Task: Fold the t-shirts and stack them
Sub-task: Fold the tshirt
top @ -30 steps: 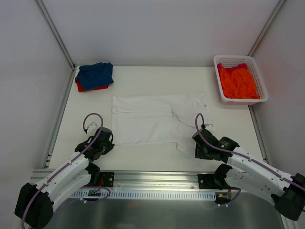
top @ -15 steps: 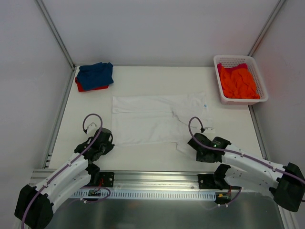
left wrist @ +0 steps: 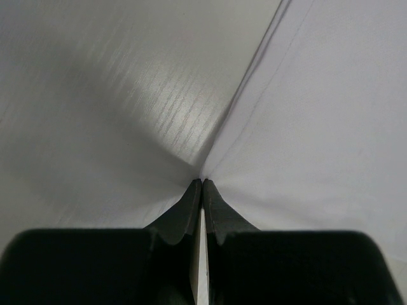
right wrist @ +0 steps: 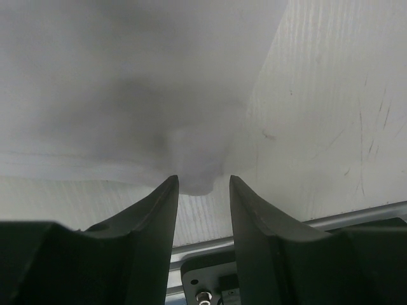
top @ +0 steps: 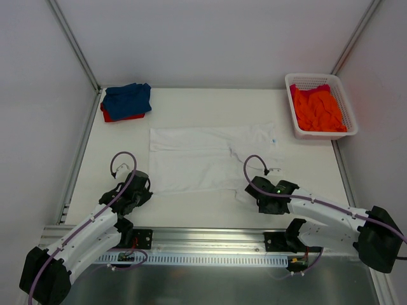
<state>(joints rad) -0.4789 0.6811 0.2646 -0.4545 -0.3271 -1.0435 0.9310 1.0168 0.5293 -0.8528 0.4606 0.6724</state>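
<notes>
The white t-shirt lies spread flat mid-table. My left gripper sits at its near left corner; in the left wrist view the gripper is shut, and a crease of the white t-shirt runs right into the tips. My right gripper is at the shirt's near right flap; in the right wrist view the gripper is open, a small bump of the white t-shirt hanging between its fingers. A blue t-shirt lies folded on a red one at the far left. An orange t-shirt fills the basket.
The white lattice basket stands at the far right corner. Aluminium frame posts run along both sides, and a metal rail lines the near table edge, just behind my right gripper.
My right arm has come down a little at the shirt's lower right flap. The left arm and the shirts have stayed put.
</notes>
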